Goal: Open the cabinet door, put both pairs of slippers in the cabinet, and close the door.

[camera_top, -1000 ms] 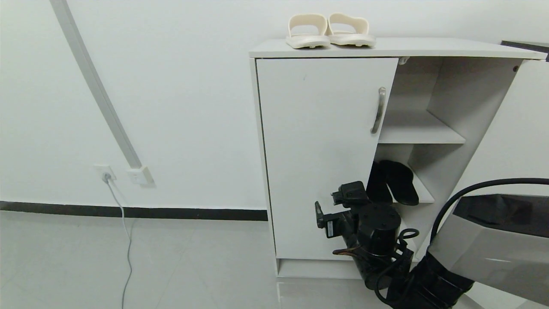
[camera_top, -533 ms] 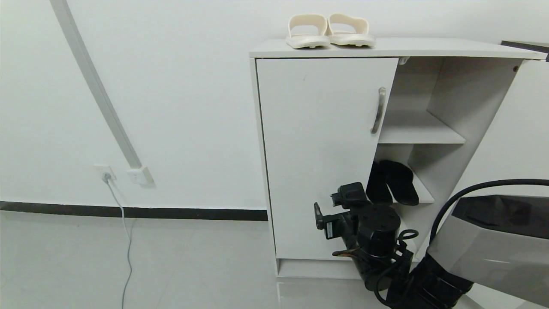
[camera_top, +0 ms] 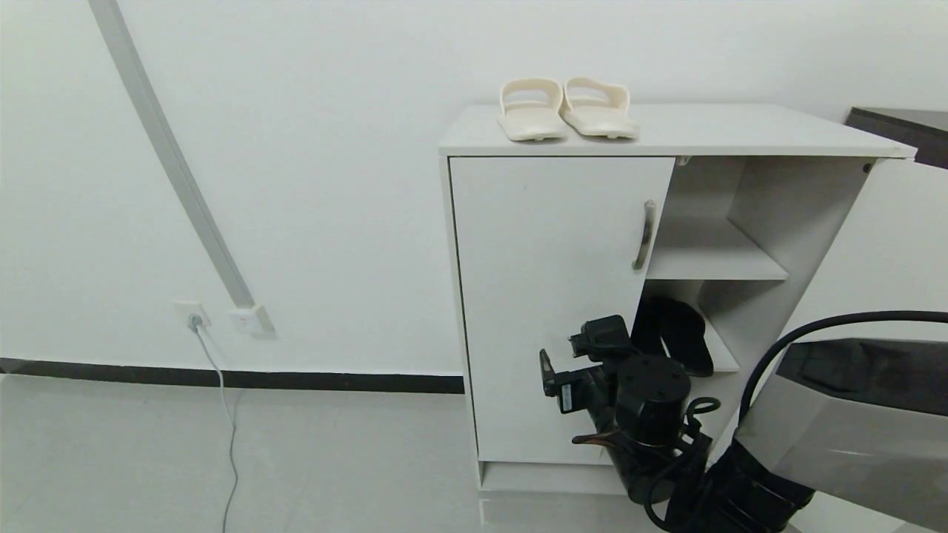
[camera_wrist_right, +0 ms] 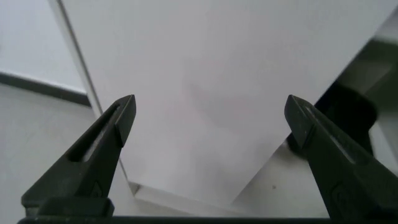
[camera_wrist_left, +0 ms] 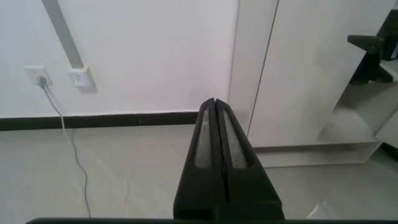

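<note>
Atop the cabinet (camera_top: pixel 740 127) the cream slippers (camera_top: pixel 566 111) sit near its front edge, while the black slippers (camera_top: pixel 678 333) lie on the lower shelf (camera_top: pixel 726 359) past the open right door (camera_top: pixel 881 244). Our right gripper (camera_top: pixel 574 354) hangs spread low before the shut left door (camera_top: pixel 548 296), our left gripper (camera_wrist_left: pixel 215 124) pressed together. We judge the upper shelf (camera_top: pixel 711 255) free for the cream pair.

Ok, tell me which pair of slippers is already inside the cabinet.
The black pair, on the lower shelf; the cream pair sits on the cabinet top.
</note>
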Tool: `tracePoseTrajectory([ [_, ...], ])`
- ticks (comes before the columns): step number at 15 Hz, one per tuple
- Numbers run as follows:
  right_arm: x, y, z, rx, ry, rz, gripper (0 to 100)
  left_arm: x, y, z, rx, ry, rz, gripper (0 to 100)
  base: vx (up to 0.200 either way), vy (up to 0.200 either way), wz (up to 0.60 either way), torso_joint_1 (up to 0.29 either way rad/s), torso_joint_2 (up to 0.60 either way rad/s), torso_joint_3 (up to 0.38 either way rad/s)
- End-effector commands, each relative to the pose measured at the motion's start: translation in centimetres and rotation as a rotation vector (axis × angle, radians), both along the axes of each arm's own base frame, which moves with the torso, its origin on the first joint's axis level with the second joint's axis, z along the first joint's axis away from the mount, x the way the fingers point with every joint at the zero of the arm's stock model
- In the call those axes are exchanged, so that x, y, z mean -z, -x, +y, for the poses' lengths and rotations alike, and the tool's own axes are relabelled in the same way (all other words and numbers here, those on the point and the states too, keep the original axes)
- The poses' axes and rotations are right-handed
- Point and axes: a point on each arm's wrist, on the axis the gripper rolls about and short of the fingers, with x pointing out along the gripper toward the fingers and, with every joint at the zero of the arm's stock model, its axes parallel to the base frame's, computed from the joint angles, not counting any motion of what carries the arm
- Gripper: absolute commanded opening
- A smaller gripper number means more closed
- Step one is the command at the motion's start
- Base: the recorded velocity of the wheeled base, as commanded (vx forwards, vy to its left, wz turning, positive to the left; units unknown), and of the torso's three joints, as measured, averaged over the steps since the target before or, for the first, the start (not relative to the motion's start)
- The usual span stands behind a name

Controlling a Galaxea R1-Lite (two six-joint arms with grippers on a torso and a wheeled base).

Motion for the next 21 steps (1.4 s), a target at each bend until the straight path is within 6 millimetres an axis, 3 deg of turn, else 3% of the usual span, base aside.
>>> tracePoseTrajectory([
  [1,0.24,0.04,-0.31,0.006,0.007,0.007,100,0.01,0.00,-0.01,-0.002,0.000,0.000,0,0.000,0.000,0.00,0.115,-0.48,-0.354],
  [21,0.39,0.06,-0.48,0.009,0.012,0.012,100,0.01,0.00,0.00,-0.001,0.000,0.000,0,0.000,0.000,0.00,0.179,-0.50,-0.324],
])
